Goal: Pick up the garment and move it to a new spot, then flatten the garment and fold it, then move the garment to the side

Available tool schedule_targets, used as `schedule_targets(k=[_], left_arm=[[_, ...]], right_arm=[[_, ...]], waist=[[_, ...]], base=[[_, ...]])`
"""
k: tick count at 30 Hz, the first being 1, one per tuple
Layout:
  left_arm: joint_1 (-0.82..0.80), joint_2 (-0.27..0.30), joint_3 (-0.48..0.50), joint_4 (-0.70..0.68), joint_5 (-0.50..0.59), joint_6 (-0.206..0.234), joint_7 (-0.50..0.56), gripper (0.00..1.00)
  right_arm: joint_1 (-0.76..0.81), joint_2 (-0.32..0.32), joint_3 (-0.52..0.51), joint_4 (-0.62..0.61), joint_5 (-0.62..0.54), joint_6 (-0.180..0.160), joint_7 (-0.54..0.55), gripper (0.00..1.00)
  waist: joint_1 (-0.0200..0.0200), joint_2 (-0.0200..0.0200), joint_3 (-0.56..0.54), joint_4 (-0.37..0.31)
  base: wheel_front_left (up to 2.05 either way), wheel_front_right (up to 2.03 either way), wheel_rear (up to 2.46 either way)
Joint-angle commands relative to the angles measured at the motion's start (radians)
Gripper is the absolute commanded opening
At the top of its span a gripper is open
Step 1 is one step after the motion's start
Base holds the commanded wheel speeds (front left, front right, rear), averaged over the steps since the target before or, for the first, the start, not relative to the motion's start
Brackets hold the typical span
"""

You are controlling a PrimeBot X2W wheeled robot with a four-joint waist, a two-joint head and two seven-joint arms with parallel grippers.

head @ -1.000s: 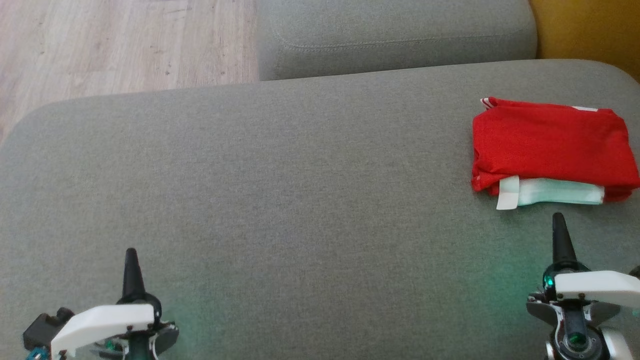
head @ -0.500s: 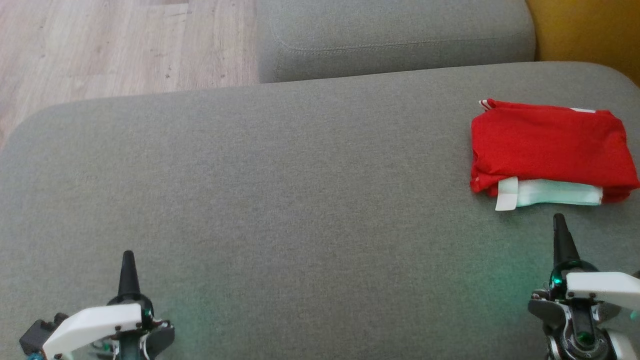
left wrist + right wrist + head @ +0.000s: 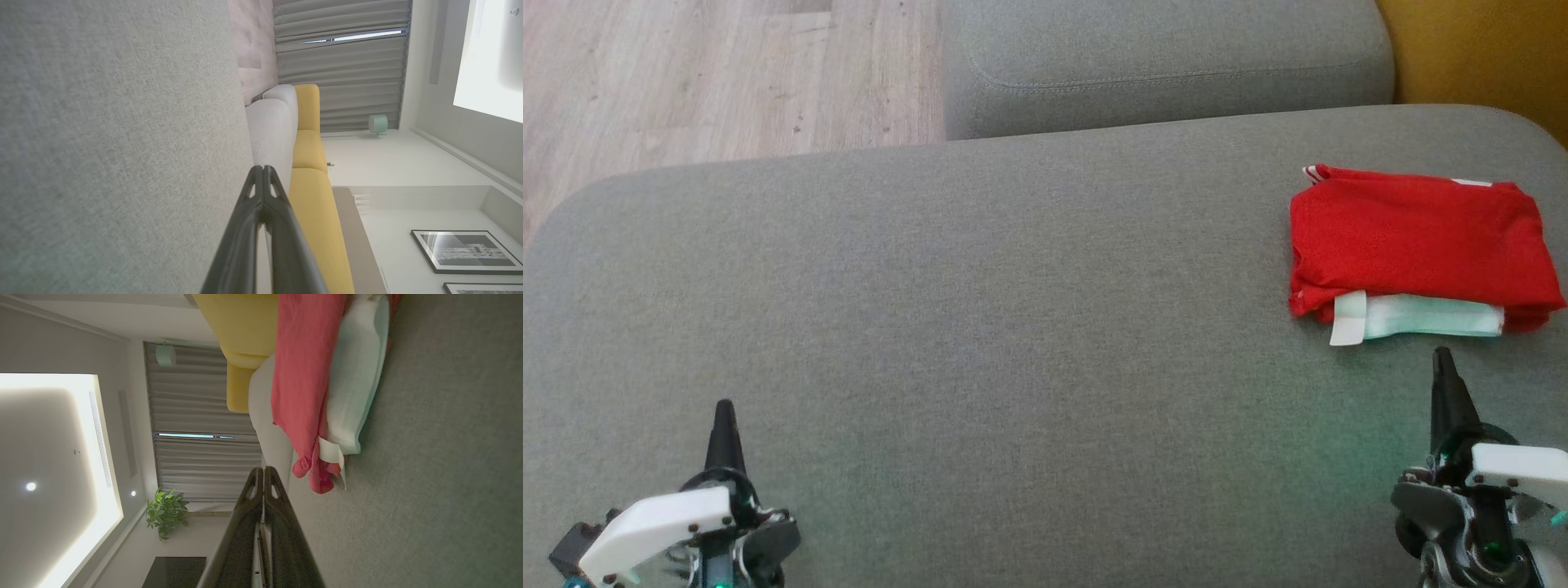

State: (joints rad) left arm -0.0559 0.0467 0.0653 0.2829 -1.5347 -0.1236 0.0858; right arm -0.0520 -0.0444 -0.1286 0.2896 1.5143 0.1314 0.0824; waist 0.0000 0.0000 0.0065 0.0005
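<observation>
Head view: folded red fabric garment with a pale mint panel (image 3: 1417, 237) lies at the far right of the grey woven sofa seat cushion (image 3: 1013, 327), toward its back-right corner. Right gripper (image 3: 1443, 358) sits just in front of the garment's near edge, tip near the mint panel, not touching. Left gripper (image 3: 723, 410) is well apart, at lower left over bare cushion.

Both arms are low and point up the view. Each finger pair is pressed together into one dark taper, nothing held.

Right wrist view: garment just ahead, off to one side, red layer stacked on mint, white tab (image 3: 1347, 318) at the corner.

Cushion weave is fine and matte. Second grey cushion (image 3: 1168, 65) behind, light wood floor (image 3: 703, 73) upper left, yellow upholstery (image 3: 1478, 49) upper right.
</observation>
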Motion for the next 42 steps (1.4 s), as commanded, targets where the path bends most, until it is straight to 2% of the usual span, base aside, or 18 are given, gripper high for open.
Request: schedule_targets(k=[1, 7, 42], left_arm=[[-0.049, 0.005, 0.037, -0.036, -0.022, -0.006, 0.010, 0.00], [-0.052, 0.005, 0.047, -0.037, -0.075, -0.007, 0.026, 0.00], [-0.052, 0.004, 0.048, -0.038, -0.074, -0.007, 0.027, 0.00]], right_arm=[[-0.055, -0.006, 0.018, -0.042, 0.030, -0.001, 0.016, 0.00], [-0.056, -0.006, 0.014, -0.045, 0.094, -0.001, 0.032, 0.00], [-0.056, -0.006, 0.014, -0.045, 0.094, -0.001, 0.031, 0.00]], waist=[[0.0000, 0.0000, -0.001, 0.000], [0.0000, 0.0000, -0.003, -0.001], [0.0000, 0.0000, -0.003, -0.001]], base=[[0.00, 0.00, 0.00], [0.00, 0.00, 0.00], [0.00, 0.00, 0.00]])
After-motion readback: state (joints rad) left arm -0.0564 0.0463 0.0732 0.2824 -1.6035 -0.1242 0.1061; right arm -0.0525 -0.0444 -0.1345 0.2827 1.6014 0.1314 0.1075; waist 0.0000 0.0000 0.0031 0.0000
